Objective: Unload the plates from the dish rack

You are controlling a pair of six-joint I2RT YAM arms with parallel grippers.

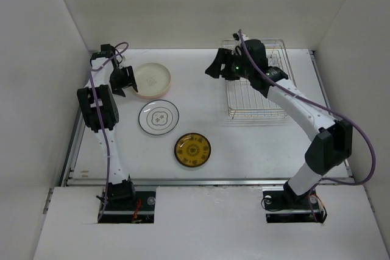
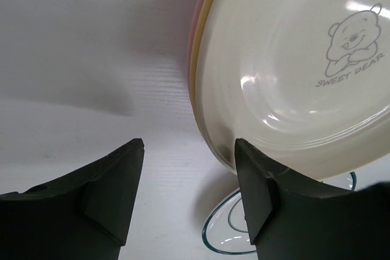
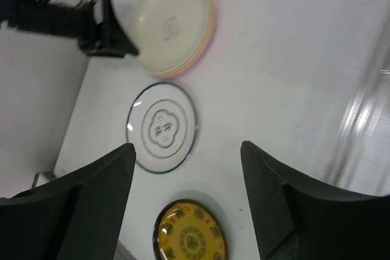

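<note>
Both pairs of jaws apart, empty; my right gripper [image 1: 212,69] hangs beside the silver wire dish rack [image 1: 244,98], way nearer than my left gripper [image 1: 119,87].

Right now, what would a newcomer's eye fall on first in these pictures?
A stack of round plates, cream over yellow and pink, sits at the far left of the white table, with the left hand open at its rim. Nearer lie a white plate with a dark ring and a mustard patterned plate. The silver wire dish rack sits far right, under the right arm.
</note>
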